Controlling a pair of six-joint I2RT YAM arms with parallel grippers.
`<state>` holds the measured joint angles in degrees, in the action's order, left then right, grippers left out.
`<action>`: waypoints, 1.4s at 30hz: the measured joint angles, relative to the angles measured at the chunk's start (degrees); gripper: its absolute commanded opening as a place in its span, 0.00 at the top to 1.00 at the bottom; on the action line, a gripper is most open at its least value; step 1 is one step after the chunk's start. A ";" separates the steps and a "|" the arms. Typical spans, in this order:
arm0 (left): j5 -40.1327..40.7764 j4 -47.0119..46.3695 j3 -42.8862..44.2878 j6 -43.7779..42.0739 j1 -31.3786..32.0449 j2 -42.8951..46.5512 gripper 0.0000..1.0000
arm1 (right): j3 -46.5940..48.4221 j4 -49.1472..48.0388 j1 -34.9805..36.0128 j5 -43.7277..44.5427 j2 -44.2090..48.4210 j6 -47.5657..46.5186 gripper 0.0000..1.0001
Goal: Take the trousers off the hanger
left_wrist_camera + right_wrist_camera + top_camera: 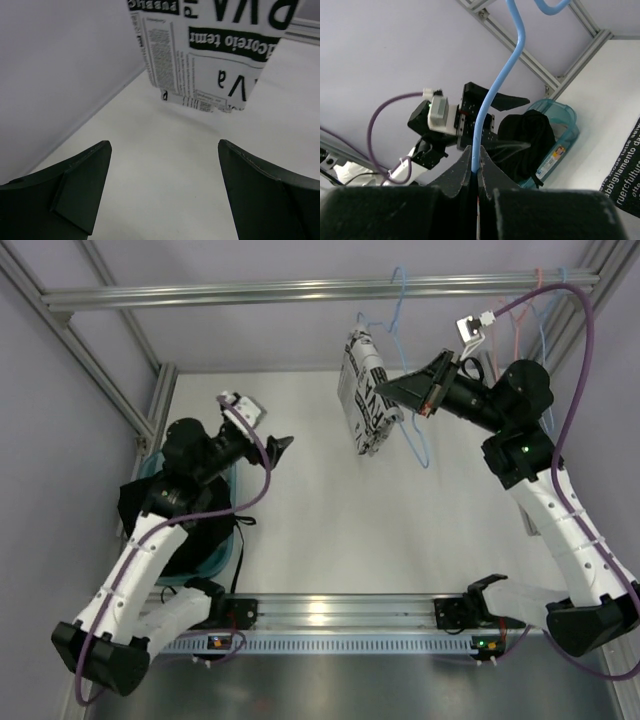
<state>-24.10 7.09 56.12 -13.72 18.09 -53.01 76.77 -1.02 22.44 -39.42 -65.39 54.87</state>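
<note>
A black cloth bundle (526,135) is held in the teal plastic bin (566,119) at the counter's (320,530) left. The newsprint-lettered white trousers (368,390) are hung on the light-blue wire hanger (490,95), which is pinched by the right tool (476,157); the left tool (278,446) is spread wide, empty.

The 2 arms are wearing white shells on their long links, the left arm (130,575) and the right arm (572,530) alike, with black housings at the joints and bases. A purple cable (390,99) is running along each arm to a small white plug (431,92) near the wrist. A green light (522,450) is glowing on the right arm's black joint. The left claw (165,150) is showing 2 matte, dark, wedge-shaped fingers (75,185), and the right claw (475,162) is showing the same dark finish.
</note>
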 measured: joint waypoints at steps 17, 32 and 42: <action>26.43 -35.26 -12.59 -20.90 36.57 -16.22 0.05 | 4.02 11.45 0.79 13.42 -0.02 -1.16 1.00; 34.29 -41.44 2.12 -7.85 37.38 -32.22 0.14 | 6.97 14.86 1.07 21.20 -1.53 -0.22 1.00; 36.17 -42.40 4.28 -5.57 37.59 -38.03 0.18 | 7.74 14.36 1.11 21.62 -1.55 0.72 1.00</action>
<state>12.08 -35.31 60.40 -19.29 55.68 -91.05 84.51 13.34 23.55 -17.80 -66.94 55.59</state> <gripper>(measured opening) 0.828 0.018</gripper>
